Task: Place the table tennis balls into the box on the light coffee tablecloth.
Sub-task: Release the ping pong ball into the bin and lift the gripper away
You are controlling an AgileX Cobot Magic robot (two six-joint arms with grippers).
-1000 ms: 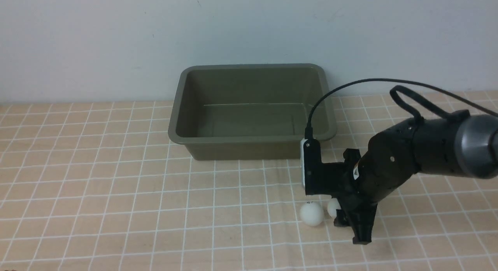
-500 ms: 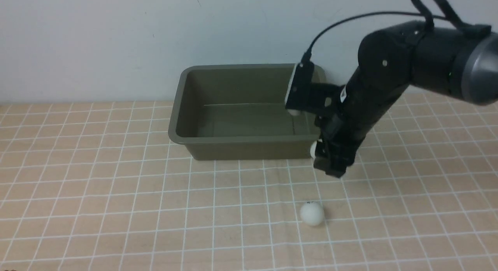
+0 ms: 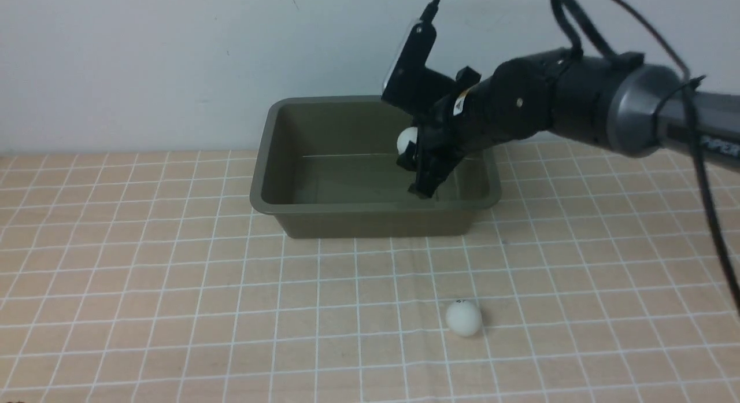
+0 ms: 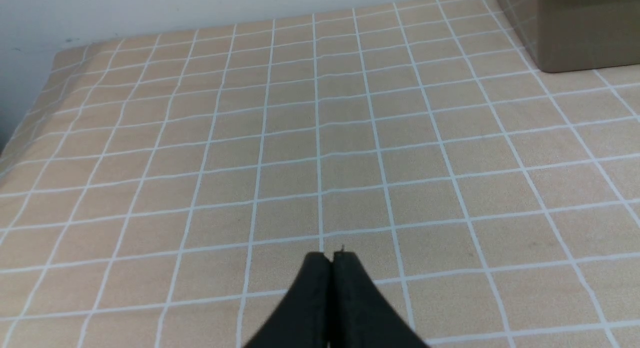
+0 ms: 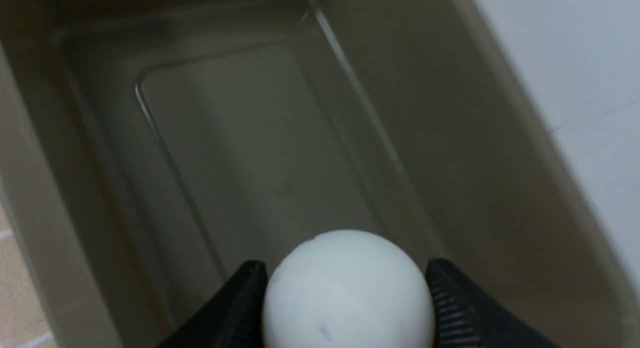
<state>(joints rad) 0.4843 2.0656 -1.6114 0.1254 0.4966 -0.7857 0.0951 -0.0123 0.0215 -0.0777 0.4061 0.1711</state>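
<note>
- right gripper (image 3: pixel 419 166), pinching one ball (image 3: pixel 407 139), has risen from the tablecloth (image 3: pixel 173 276) to upper centre, over the box (image 3: pixel 370 207): drop seems due.
- other ball (image 3: pixel 463 318) waits lower centre.
- left gripper (image 4: pixel 330 260) fingers pressed together, probably idle.

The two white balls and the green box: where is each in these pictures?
Held ball (image 5: pixel 347 288): right wrist view, middle of its surface.
Loose ball (image 3: pixel 463 318): front view, its middle.
Green box (image 3: pixel 358 208): front view, its near rim.

"PIPER" on right arm (image 3: pixel 718 141) link, white on dark. Wrist sticker (image 3: pixel 459 105) is too small to read. Dark mark atop ball (image 3: pixel 463 318) on the cloth is illegible.
</note>
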